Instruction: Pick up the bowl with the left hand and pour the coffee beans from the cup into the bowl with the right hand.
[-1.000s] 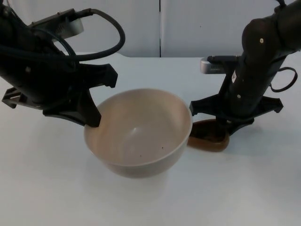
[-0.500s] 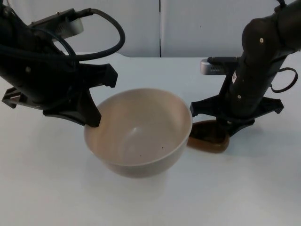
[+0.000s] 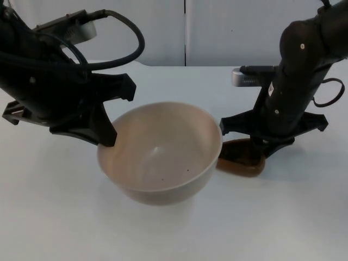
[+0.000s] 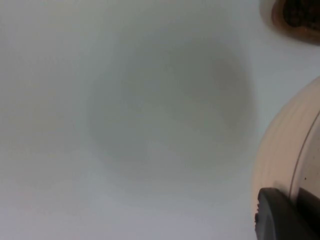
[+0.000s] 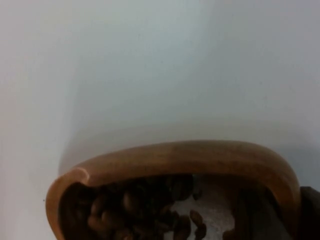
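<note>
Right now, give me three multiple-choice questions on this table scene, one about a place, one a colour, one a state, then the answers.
1. Where is the brown wooden cup relative to the cream ceramic bowl?
A. On the right arm's side of it
B. Inside it
C. On the left arm's side of it

2. What colour is the bowl?
A. Blue
B. Cream
C. Black

3. What is the left tool doing?
A. Hanging open over the cup
B. Gripping the bowl's rim
C. Lying flat on the white table

Answers: 1 A, the cup sits beside the bowl under the right tool. 2 B, its wall looks cream. 3 B, its finger clamps the rim.
</note>
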